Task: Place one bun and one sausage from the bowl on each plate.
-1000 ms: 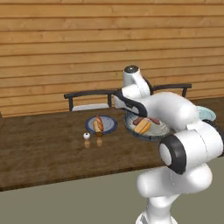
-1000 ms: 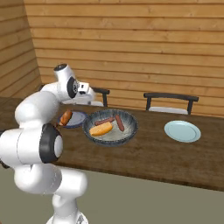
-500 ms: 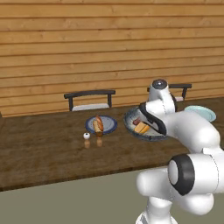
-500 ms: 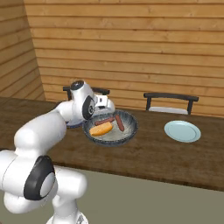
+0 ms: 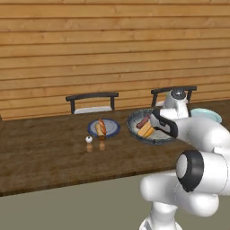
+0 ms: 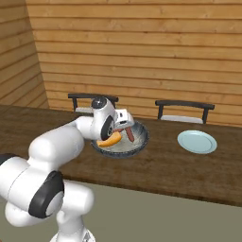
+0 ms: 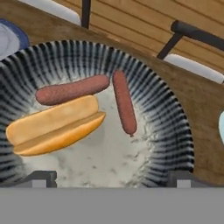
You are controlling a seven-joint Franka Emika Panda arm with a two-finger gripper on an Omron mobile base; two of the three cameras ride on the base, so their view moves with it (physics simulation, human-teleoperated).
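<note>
The hand (image 7: 109,177) hangs wide open and empty over the large grey-blue streaked bowl (image 7: 175,127). Directly below lie a tan bun (image 7: 54,124) and two brown sausages (image 7: 124,103), apparently touching. Risk: closing may catch both, or nudge a sausage aside.

Light is even and soft, with no glare. The table (image 5: 54,152) looks dim against the brighter wall (image 5: 90,45). Faint shadows sit under the bun (image 7: 54,124) in the bowl (image 7: 175,131). All views are coarse and slightly blurred.
</note>
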